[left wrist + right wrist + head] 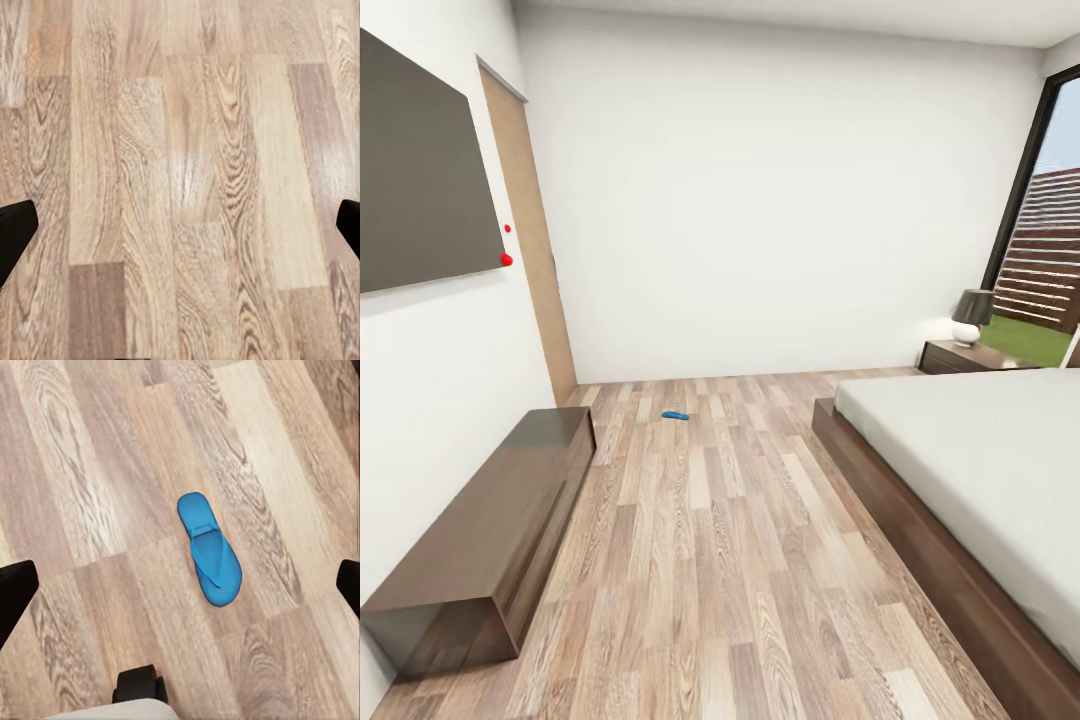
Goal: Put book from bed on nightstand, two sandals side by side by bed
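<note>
From my head camera, the bedroom's wood-plank floor [710, 560] runs between a low dark-brown bench cabinet [480, 540] along the white wall and the bed [980, 470], its pale mattress bare as far as I can see. One blue sandal [675, 415] lies flat on the floor far ahead, near the tan door [530, 240], well apart from the bed. A nightstand [960, 355] with a black-shaded lamp [971, 316] stands beyond the bed by the window. My right wrist camera looks down on a second blue sandal [209, 550], flat on the planks, strap up. The right gripper [180, 585] and left gripper [180, 232] are both spread wide and hold nothing.
</note>
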